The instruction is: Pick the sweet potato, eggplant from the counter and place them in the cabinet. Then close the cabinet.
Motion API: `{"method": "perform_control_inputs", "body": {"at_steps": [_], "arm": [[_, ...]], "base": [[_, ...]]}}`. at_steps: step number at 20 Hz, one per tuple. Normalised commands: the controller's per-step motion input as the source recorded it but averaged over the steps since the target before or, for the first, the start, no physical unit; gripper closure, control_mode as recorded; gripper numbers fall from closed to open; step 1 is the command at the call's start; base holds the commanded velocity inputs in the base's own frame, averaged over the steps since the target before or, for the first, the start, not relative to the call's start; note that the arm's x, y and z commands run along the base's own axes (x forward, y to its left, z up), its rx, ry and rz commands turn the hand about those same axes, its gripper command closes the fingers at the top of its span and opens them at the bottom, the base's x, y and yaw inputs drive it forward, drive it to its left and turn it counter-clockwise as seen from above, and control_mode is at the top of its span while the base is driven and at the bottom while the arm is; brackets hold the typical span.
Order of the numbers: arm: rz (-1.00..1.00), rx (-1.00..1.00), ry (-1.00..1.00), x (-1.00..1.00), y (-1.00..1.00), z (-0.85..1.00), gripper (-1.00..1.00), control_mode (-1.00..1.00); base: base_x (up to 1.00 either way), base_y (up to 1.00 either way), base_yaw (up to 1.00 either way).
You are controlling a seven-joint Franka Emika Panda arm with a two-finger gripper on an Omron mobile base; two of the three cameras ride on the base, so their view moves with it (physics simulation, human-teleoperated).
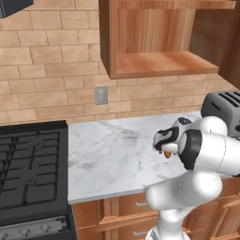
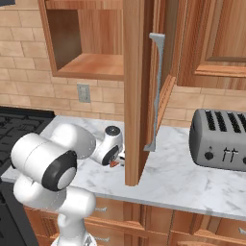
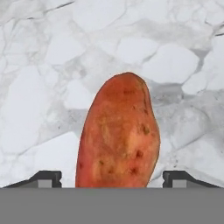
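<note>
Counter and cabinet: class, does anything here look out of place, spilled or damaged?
Nothing stands out. The sweet potato lies whole on the counter; the cabinet hangs open, its door swung wide.

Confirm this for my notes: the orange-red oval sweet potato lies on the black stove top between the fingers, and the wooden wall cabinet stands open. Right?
Not quite. The orange-red oval sweet potato lies on the white marble counter, not the black stove top; the hand view shows veined marble under it. It does sit between the fingers, and the wooden wall cabinet stands open.
</note>
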Motion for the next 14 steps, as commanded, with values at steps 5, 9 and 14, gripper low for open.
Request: {"method": "perform_control_inputs", "body": {"at_steps": [5, 9, 14], "arm": [[0.0, 0.0, -0.03, -0.02, 0.0, -0.02, 1.0, -1.0], [0.0, 0.0, -0.17, -0.64, -0.01, 0.87, 1.0, -1.0], [-0.03, 0.0, -0.09, -0.61, -0.01, 1.0, 1.0, -1.0]], "base": [[0.0, 0.0, 0.0], [0.0, 0.0, 0.0], [0.0, 0.0, 0.0]]}}
